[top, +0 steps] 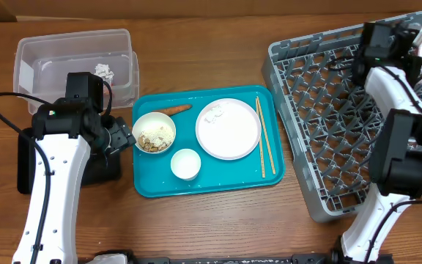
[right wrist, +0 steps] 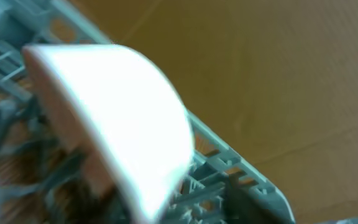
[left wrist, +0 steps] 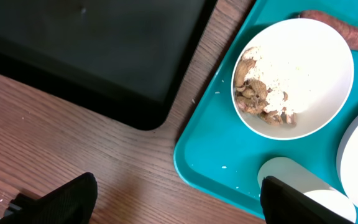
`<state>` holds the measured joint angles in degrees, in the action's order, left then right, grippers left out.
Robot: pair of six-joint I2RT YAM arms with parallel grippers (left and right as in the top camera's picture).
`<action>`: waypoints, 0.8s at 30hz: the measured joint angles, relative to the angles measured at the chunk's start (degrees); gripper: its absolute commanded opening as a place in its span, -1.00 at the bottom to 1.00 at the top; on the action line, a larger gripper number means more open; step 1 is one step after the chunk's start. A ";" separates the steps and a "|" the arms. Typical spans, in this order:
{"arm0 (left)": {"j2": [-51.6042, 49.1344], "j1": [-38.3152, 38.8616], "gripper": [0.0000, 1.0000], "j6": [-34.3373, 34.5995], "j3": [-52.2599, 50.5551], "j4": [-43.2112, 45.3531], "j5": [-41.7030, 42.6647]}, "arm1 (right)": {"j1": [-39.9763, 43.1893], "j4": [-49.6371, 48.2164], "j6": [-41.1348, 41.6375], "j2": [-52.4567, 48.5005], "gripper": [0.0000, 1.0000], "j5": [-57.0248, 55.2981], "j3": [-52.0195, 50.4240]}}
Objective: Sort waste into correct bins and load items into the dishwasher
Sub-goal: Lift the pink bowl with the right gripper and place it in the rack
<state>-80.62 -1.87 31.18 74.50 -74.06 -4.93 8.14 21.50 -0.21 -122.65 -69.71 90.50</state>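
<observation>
right gripper (top: 420, 48) opening, has let go of a pink cup (right wrist: 117, 124) in the far right corner of the rack (top: 321, 125). cup judged light, stiff, slippery, likely fragile; grip across the rim wall, set down gently. left gripper (left wrist: 179, 199) spread, empty, well left of the rack, beside the bowl (left wrist: 316, 68).

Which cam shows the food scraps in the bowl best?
Left wrist: the food scraps sit close up, brown chunks and crumbs distinct inside the white bowl. Overhead shows them small. Right wrist misses them.
</observation>
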 measured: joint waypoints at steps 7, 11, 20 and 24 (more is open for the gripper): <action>0.00 0.00 0.74 0.00 0.00 -0.02 0.00 | -2.38 7.43 3.19 0.52 0.49 7.89 -0.20; 0.00 0.00 0.74 0.00 0.00 0.37 0.00 | -2.23 11.65 3.67 5.16 0.73 16.20 -0.81; 0.00 0.00 0.73 -0.04 -0.02 1.86 2.05 | -2.12 29.18 4.52 28.15 0.72 54.40 -0.33; 0.00 0.57 0.72 -1.51 -0.02 3.02 4.76 | -2.75 36.87 4.50 30.73 0.73 72.78 -0.17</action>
<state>-80.62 -1.30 29.67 74.48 -71.05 -0.16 5.39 58.37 4.29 -91.92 3.07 90.32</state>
